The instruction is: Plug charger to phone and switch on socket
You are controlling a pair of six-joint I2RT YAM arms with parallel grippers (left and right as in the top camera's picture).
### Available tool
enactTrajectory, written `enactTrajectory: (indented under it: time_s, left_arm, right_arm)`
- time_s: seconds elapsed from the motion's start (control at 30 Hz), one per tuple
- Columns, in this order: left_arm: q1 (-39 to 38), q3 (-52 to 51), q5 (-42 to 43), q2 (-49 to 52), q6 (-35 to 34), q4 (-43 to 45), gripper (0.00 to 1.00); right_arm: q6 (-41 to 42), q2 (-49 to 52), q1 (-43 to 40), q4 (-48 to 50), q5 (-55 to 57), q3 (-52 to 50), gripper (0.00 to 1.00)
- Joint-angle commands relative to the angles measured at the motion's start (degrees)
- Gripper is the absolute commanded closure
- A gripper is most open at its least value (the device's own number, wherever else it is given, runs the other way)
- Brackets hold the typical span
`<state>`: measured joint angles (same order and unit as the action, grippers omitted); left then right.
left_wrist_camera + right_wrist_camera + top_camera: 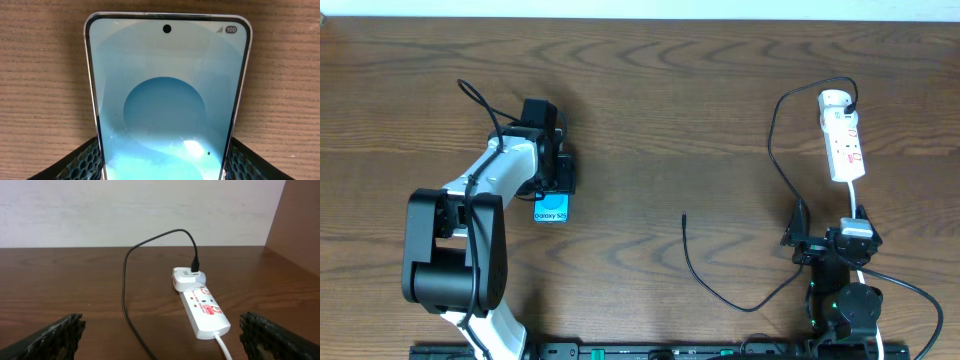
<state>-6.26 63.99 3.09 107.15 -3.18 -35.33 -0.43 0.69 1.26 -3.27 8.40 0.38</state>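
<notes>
Now, left pincer astride phone edges, clamped. Likely slick, rigid, light glass; take by side rails. Meanwhile right pincer spread wide, empty.

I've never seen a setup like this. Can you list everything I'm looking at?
table: one, brown wood, under everything
phone: one, light blue screen, flat on the table's left side
power strip: one, white with red marks, far right
charger cable: one, black, plugged in at the power strip's far end, loose tip mid-table
cord: one, white, from the power strip toward the right arm
left arm: one, white and black, near left
right arm: one, black, near right
left end effector: one, black, clamped on the phone
right end effector: one, black, open, facing the power strip
</notes>
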Motion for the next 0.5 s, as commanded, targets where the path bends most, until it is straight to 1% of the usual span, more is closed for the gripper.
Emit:
enactTrajectory:
  time_s: [0.0,0.03,0.1,0.13,0.17,0.27,0.3,0.33,0.47]
  left_arm:
    - [0.13,-1.14,0.5,0.02,-0.31,0.31,0.55]
    - [0.13,-1.14,0.5,0.02,-0.31,0.28,0.57]
    - [0.13,-1.14,0.5,0.02,-0.33,0.31,0.66]
    - [0.13,-1.14,0.5,0.02,-0.33,0.31,0.67]
    - [0.13,-1.14,0.5,0.02,-0.33,0.31,0.72]
    - [0.13,-1.14,0.5,0.02,-0.31,0.28,0.81]
    - [0.13,-1.14,0.5,0.02,-0.33,0.28,0.88]
    - [0.13,-1.14,0.5,0.02,-0.33,0.28,0.92]
    - [0.13,-1.14,0.52,0.02,-0.33,0.28,0.93]
  right_arm:
    - [0.61,-0.26,-0.42,-0.31,0.0,-0.04,0.01]
    - [0.61,-0.26,-0.44,-0.31,0.0,-0.04,0.01]
    - [0.61,-0.26,-0.42,-0.31,0.0,-0.04,0.01]
    - [0.61,-0.26,-0.42,-0.31,0.0,-0.04,0.01]
    - [0.61,-0.26,-0.44,-0.31,0.0,-0.04,0.01]
    - [0.61,-0.26,-0.44,-0.31,0.0,-0.04,0.01]
    - [0.61,-0.26,-0.44,-0.31,0.0,-0.04,0.01]
    - [0.61,-0.26,-0.42,-0.31,0.0,-0.04,0.01]
    - [0.61,-0.26,-0.44,-0.31,0.0,-0.04,0.01]
